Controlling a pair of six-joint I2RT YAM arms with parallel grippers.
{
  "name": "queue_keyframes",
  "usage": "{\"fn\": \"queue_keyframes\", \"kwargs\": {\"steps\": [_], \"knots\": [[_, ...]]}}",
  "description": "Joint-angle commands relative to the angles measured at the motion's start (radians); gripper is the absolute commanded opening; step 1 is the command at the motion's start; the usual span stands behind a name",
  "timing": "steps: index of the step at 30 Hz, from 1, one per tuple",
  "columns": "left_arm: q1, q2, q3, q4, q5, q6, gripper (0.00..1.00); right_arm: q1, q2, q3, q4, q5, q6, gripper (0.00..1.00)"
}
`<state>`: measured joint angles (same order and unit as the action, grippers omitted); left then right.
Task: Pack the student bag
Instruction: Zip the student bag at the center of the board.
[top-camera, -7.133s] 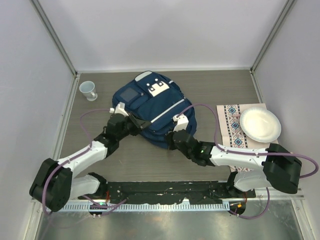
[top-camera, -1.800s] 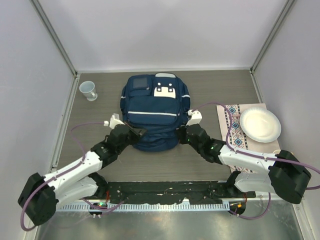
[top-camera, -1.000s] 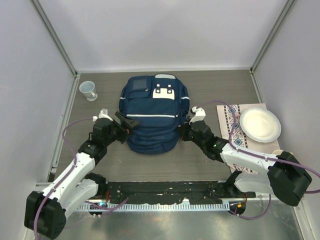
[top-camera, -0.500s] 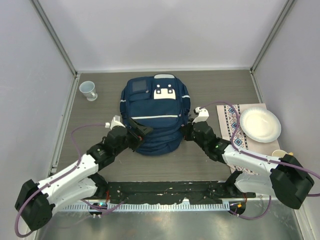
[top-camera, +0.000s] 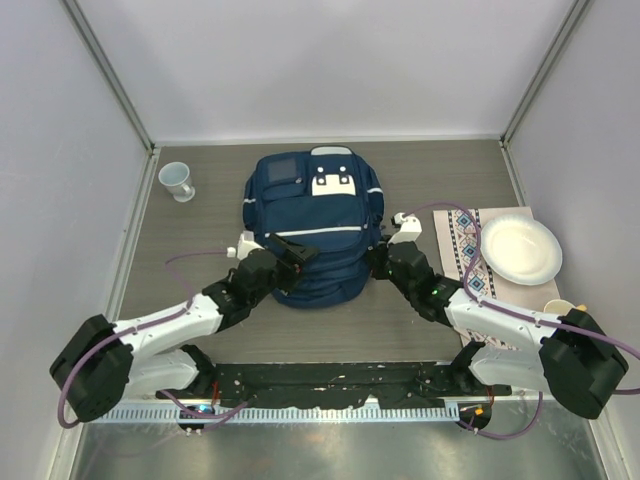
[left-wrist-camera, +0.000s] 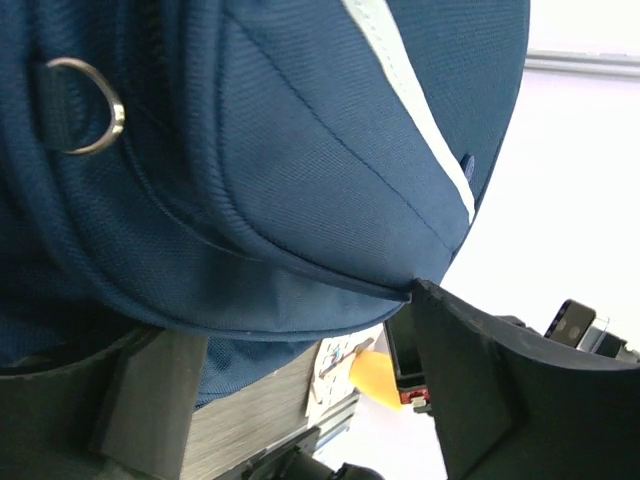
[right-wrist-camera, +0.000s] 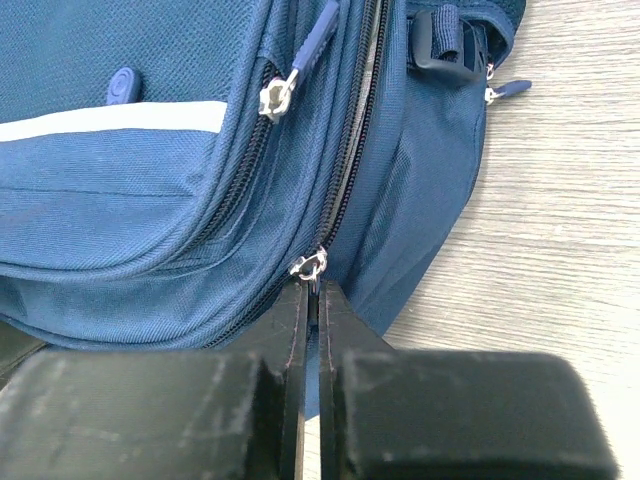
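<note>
Left arm: angled forward and inward from its base.
Left gripper: jaws spread wide, clamping nothing.
Right arm: angled forward and inward, lying low.
Right gripper: fingers pressed together, zipper pull pinched at their tips.

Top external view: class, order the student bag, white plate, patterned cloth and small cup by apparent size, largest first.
1. student bag
2. patterned cloth, less certain because the plate covers part of it
3. white plate
4. small cup
</note>
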<state>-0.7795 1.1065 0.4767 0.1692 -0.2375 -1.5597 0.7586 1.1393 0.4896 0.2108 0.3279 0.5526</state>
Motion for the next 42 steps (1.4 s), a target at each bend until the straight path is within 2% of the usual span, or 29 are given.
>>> {"fn": "queue_keyframes", "kwargs": {"steps": [1, 2, 3, 6, 8, 9, 11, 12, 16, 21, 25, 32, 42], "knots": [[-0.01, 0.052, 0.031, 0.245, -0.051, -0.068, 0.76, 0.007, -0.029, 0.001, 0.03, 0.002, 0.003, 0.01], [-0.01, 0.055, 0.025, 0.254, -0.054, -0.072, 0.71, 0.007, -0.03, 0.0, 0.03, 0.005, 0.003, 0.01], [-0.01, 0.056, 0.019, 0.259, -0.063, -0.074, 0.59, 0.005, -0.033, -0.002, 0.03, 0.007, 0.003, 0.01], [-0.01, 0.035, 0.0, 0.256, -0.089, -0.056, 0.36, 0.007, -0.038, -0.003, 0.024, 0.013, 0.003, 0.01], [-0.009, 0.013, -0.001, 0.208, -0.121, -0.037, 0.26, 0.007, -0.041, -0.006, 0.024, 0.013, 0.0, 0.01], [-0.009, 0.003, -0.001, 0.19, -0.131, -0.011, 0.17, 0.007, -0.041, -0.006, 0.024, 0.013, -0.002, 0.01], [-0.004, -0.037, 0.0, 0.13, -0.149, 0.022, 0.09, 0.007, -0.041, -0.006, 0.022, 0.014, -0.006, 0.01], [0.006, -0.052, 0.0, 0.106, -0.148, 0.059, 0.0, 0.007, -0.041, -0.006, 0.024, 0.016, -0.01, 0.01], [0.077, -0.126, -0.006, -0.051, -0.09, 0.131, 0.0, 0.007, -0.038, -0.002, 0.024, 0.036, -0.019, 0.01], [0.268, -0.246, -0.105, -0.109, 0.134, 0.179, 0.0, -0.007, -0.006, 0.02, 0.018, 0.068, -0.052, 0.01], [0.348, -0.287, -0.131, -0.166, 0.268, 0.257, 0.0, -0.041, 0.028, 0.043, 0.044, 0.034, -0.08, 0.01], [0.371, -0.304, -0.073, -0.31, 0.323, 0.381, 0.0, -0.154, 0.066, 0.092, 0.071, -0.018, -0.152, 0.01], [0.396, -0.292, -0.056, -0.307, 0.348, 0.414, 0.0, -0.257, 0.108, 0.182, 0.058, -0.11, -0.249, 0.01]]}}
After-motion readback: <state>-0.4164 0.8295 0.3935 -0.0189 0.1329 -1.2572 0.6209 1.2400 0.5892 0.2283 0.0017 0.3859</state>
